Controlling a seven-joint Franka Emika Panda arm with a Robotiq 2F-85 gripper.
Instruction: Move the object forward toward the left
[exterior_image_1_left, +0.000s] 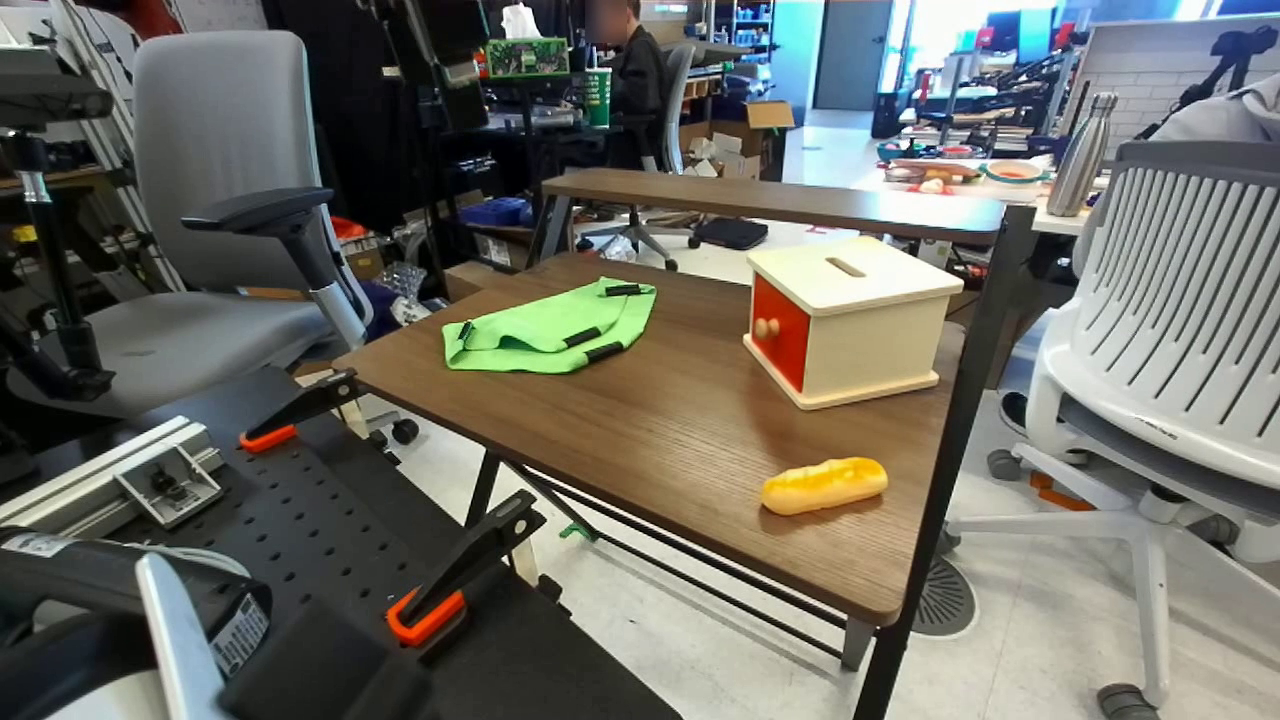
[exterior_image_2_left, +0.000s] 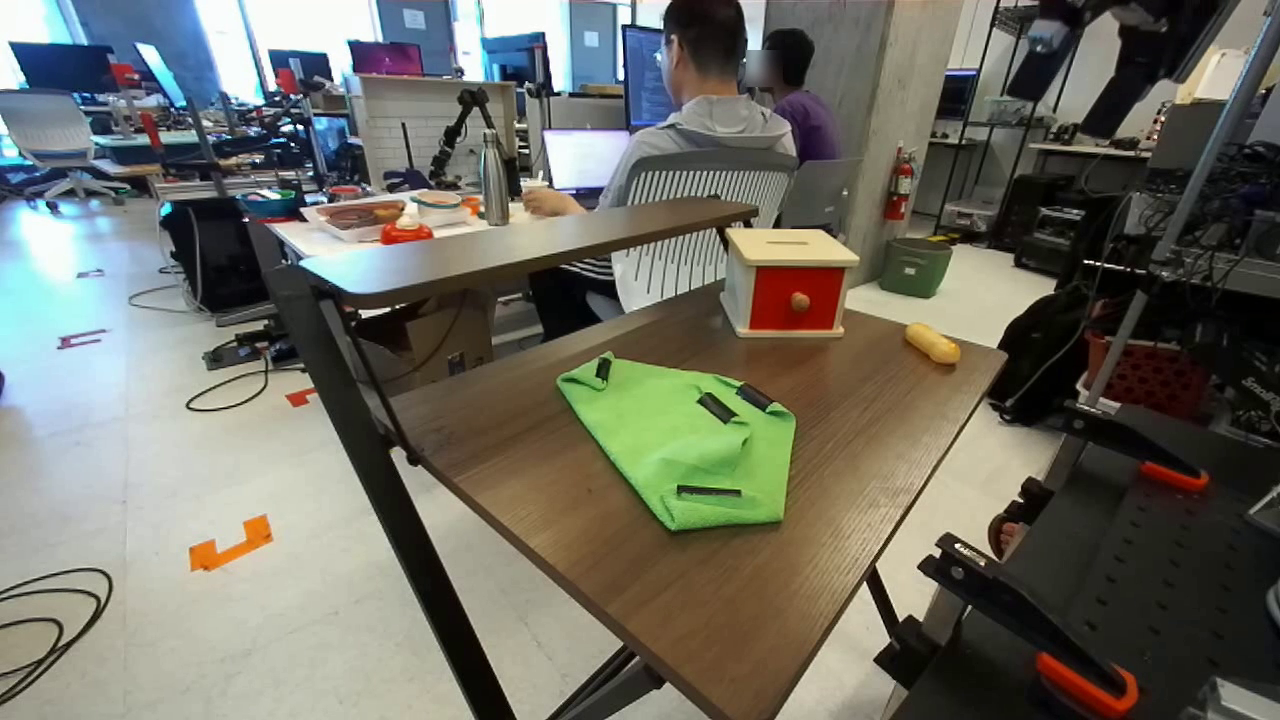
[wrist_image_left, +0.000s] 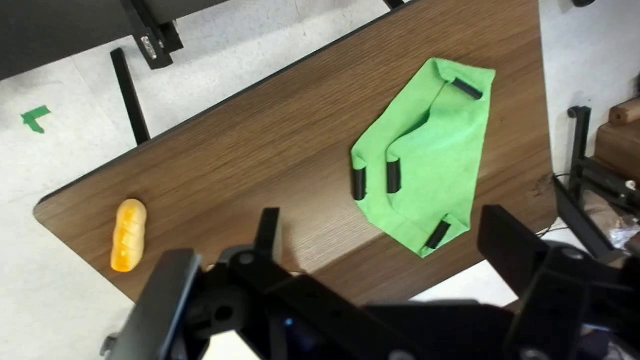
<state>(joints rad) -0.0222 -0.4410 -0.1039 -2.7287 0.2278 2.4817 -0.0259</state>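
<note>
The object (exterior_image_1_left: 825, 486), small, orange-yellow and roll-shaped, lies flat near a rounded corner of the brown table (exterior_image_1_left: 640, 430), apart from its neighbours; I take that spacing as meant to leave room for grasping. Its long axis runs oblique to both edges meeting there: the paler end points toward the long edge, the deeper-coloured end toward the short one. Both ends are rounded, so I assign no definite front. Nearest stands the wooden box (exterior_image_1_left: 850, 325), upright, its red front (exterior_image_1_left: 785, 360) facing along the table toward the green cloth (exterior_image_1_left: 550, 330), presumably to keep the knob (exterior_image_2_left: 800, 301) reachable. That cloth lies folded, well apart from the object; its dark tabs (wrist_image_left: 359, 183) perhaps fasten the corners, though I cannot confirm it from where I stand. The gripper (wrist_image_left: 384, 225) is over the table, its jaws standing wide apart and holding nothing, which I judge fits a grasp not yet begun; their span lies roughly crosswise to the object's axis, a favourable alignment. Clamps (exterior_image_1_left: 470, 565) sit at the edge of the black bench (exterior_image_1_left: 330, 510), likely securing its perforated top. Reckoned from that bench, forward and left would, in my judgement, carry the object across the table toward the cloth.
</note>
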